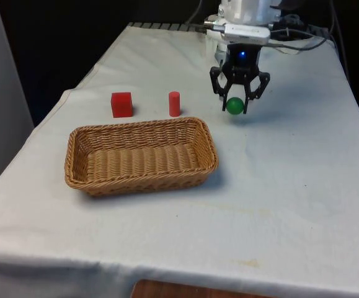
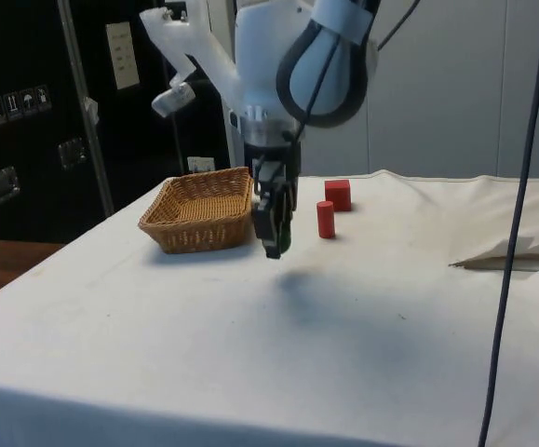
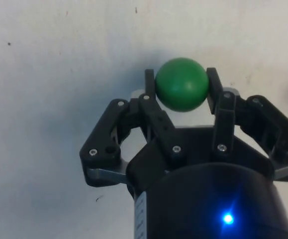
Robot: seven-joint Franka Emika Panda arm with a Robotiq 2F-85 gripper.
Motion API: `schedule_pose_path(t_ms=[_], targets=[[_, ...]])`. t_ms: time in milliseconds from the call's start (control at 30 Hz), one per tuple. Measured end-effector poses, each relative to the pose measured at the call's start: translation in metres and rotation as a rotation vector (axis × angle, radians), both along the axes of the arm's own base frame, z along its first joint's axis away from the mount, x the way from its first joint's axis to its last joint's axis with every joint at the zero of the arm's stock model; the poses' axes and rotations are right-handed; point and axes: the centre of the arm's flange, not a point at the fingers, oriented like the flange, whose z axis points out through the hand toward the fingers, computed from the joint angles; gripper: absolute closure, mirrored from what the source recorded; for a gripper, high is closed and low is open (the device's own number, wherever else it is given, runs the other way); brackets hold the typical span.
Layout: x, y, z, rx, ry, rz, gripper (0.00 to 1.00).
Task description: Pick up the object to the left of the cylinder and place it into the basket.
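- Wrist view: gripper [image 3: 182, 84] pinches a green ball [image 3: 181, 83], one finger on each side at about its widest line. Contact on a sphere is narrow, so a small jolt could roll it out of the pinch.
- Front view: ball [image 1: 234, 105] hangs in the gripper [image 1: 237, 104] just above the cloth, on the front view's right of the red cylinder [image 1: 174, 103]. Red cube [image 1: 121, 104] sits on the cylinder's other side, wicker basket [image 1: 105, 179] in front of both.
- Ambiguity risk: "left of the cylinder" depends on whose left. Seen from the front camera, the cube is on the left; from the robot's side, the ball is. Wrong reading means the wrong object goes in the basket.
- Side view: gripper [image 2: 275, 235] looks low over the table, near the basket [image 2: 181, 228] wall. A straight sideways move at this height could hit the rim or shove the basket. My call: lift first.
- Cylinder [image 2: 325, 219] stands close to the travel line to the basket; a low sweep could knock it over.
- Drop risk: ball is round, so released high it may bounce or roll out over the low rim. Release low and near the basket's middle.
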Motion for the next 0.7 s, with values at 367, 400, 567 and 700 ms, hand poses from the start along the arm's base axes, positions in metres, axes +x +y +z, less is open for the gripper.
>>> schedule_pose_path(t_ms=[367,400,567,700], targets=[[0.019,-0.01,0.027,0.012,-0.014,-0.003,1.0],[0.019,-0.01,0.027,0.012,-0.014,-0.003,1.0],[0.032,-0.016,0.042,0.014,-0.023,-0.007,1.0],[0.042,-0.02,0.05,0.012,-0.026,-0.008,1.0]])
